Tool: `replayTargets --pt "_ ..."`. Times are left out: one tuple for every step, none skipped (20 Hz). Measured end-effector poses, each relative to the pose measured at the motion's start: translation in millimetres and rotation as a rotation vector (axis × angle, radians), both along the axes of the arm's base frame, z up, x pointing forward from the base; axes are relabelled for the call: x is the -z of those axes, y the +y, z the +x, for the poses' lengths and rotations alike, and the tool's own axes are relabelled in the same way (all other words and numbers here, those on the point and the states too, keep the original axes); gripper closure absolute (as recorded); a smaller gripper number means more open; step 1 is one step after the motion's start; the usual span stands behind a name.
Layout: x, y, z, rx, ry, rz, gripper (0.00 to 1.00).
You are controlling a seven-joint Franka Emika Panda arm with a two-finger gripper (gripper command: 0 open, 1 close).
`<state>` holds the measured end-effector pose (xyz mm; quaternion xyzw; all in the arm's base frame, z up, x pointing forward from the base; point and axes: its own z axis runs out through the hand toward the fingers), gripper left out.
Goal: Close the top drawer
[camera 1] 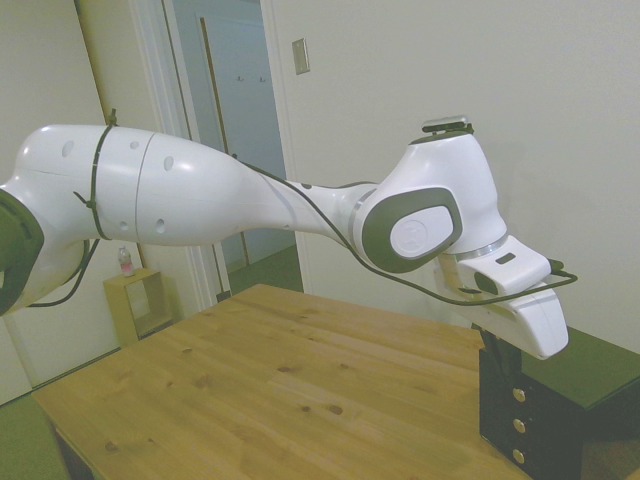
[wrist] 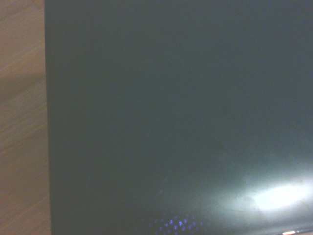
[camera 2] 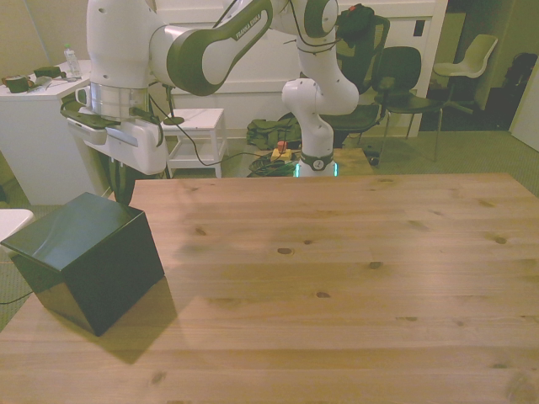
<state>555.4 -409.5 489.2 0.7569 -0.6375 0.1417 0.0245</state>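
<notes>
The black cabinet (camera 1: pixel 560 400) stands at the table's right end in the side view. Three gold knobs run down its front, and the uppermost marks the top drawer (camera 1: pixel 506 385). That drawer's front looks about level with the two fronts below it. My gripper (camera 1: pixel 492 340) hangs at the cabinet's upper front edge, in front of the top drawer. From the front view the cabinet (camera 2: pixel 84 252) shows only its back and top at the left, with the drawers hidden and the gripper (camera 2: pixel 125 187) behind it. Most of the wrist view is the cabinet's dark top (wrist: pixel 176 117).
The wooden table (camera 2: pixel 337 252) stretches to the front view's right of the cabinet. A strip of tabletop (wrist: pixel 22 122) shows beside the cabinet in the wrist view. Behind the table are a white side table (camera 2: pixel 198 126), dark chairs (camera 2: pixel 404 76) and a white desk (camera 2: pixel 34 126).
</notes>
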Motion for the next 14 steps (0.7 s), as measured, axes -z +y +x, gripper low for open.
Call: replayTargets --pt "0 0 0 -0.001 0.0 -0.001 1.0" --pt "0 0 0 -0.003 0.0 -0.001 1.0" --pt "0 0 1 -0.005 0.001 -0.001 1.0" --pt "0 0 1 -0.007 0.001 -0.002 1.0" --pt "0 1 1 -0.01 0.002 -0.002 1.0" --pt "1 3 2 -0.014 0.003 -0.001 1.0" --pt "2 6 4 -0.019 0.005 0.003 1.0" --pt "5 10 5 -0.025 0.01 0.01 1.0" --pt "8 16 5 -0.032 0.019 0.021 1.0" --pt "10 24 5 -0.039 0.025 0.032 1.0" --pt "11 32 4 -0.046 0.027 0.043 1.0" --pt "10 40 2 -0.051 0.028 0.052 1.0" --pt "8 49 -1 -0.057 0.028 0.064 1.0" --pt "4 59 -5 -0.063 0.028 0.077 0.0"
